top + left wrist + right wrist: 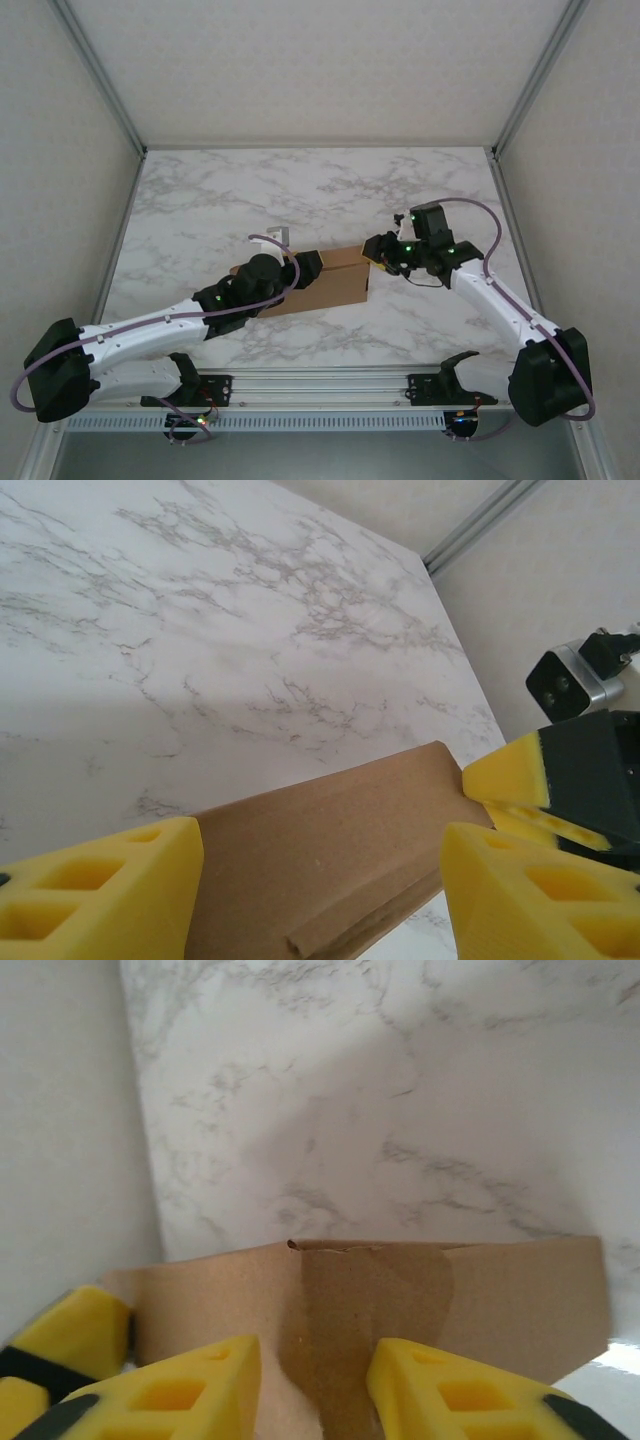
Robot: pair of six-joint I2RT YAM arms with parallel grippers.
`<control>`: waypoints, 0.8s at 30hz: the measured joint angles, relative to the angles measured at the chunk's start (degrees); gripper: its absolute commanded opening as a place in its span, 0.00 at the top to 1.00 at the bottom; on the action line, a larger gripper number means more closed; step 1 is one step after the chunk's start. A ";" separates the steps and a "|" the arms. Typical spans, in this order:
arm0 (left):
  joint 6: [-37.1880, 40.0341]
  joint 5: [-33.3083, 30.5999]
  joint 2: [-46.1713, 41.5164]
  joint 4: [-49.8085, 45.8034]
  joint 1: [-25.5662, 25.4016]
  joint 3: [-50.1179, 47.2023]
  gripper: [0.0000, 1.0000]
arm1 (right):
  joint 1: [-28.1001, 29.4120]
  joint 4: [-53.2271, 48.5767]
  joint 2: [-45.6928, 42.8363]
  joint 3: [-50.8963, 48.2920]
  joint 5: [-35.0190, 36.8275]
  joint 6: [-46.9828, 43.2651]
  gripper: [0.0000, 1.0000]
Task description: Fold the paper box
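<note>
You are working mid-fold: box unclosed; left jaws straddling it, grip unclear; right jaws narrowly parted at three o'clock.

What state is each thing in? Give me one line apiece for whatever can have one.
paper box: partly folded, no longer flat, resting on the table.
left gripper: jaws apart with the box between them; unclear whether they press it.
right gripper: jaws apart, fingertips at the box's end.
</note>
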 measured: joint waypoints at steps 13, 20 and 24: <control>0.33 1.88 2.05 4.04 -1.07 -0.04 0.36 | 0.37 -22.49 -10.12 12.46 12.79 -8.33 0.63; 0.11 3.37 4.90 8.26 -2.27 0.33 0.35 | 4.55 -20.33 -10.14 10.36 9.81 -5.64 0.71; -0.57 4.81 6.62 9.44 -2.86 1.40 0.35 | 6.05 -14.88 -9.31 6.40 6.82 -0.87 0.74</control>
